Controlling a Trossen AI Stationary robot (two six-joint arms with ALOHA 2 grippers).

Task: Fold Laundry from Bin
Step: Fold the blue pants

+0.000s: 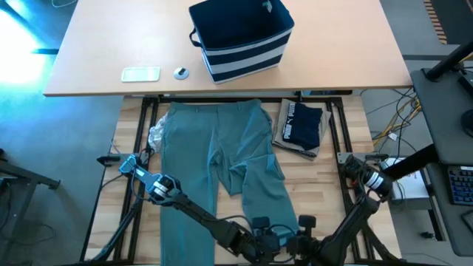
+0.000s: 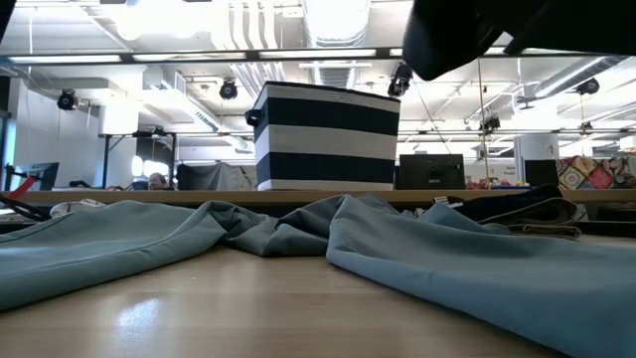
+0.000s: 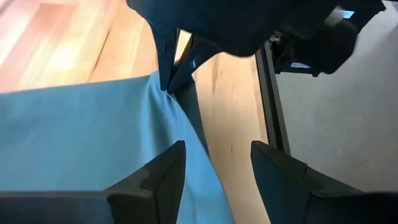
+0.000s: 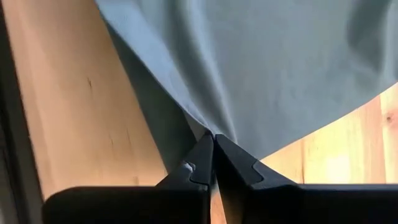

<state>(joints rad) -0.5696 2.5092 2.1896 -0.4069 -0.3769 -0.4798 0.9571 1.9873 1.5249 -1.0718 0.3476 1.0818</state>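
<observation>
The large teal-green garment (image 1: 222, 159) is a pair of trousers, spread flat on the wooden table with its legs toward the near edge. My right gripper (image 4: 212, 142) is shut on its near end by the table's near edge (image 1: 299, 229). My left gripper (image 3: 217, 174) is open close beside it (image 1: 259, 230), and the cloth's edge runs under its fingers. The navy garment with white print (image 1: 303, 125) lies on the tan one (image 1: 314, 151) at the right. The grey-white patterned one (image 1: 157, 135) lies at the left. The striped navy bin (image 1: 240, 37) stands on the far table. My right gripper pinches the trouser cloth at its edge (image 4: 208, 127) between its two fingertips; the left wrist view shows the same pinch (image 3: 166, 87). The cloth rises in a small peak to the fingers and the rest lies on the table. One layer or several, I cannot tell.
A white flat device (image 1: 140, 74) and a small round thing (image 1: 181, 72) lie on the far table, left of the bin. Black frame rails (image 1: 340, 133) run along the work table's sides. Bare wood (image 1: 332, 214) shows right of the trousers.
</observation>
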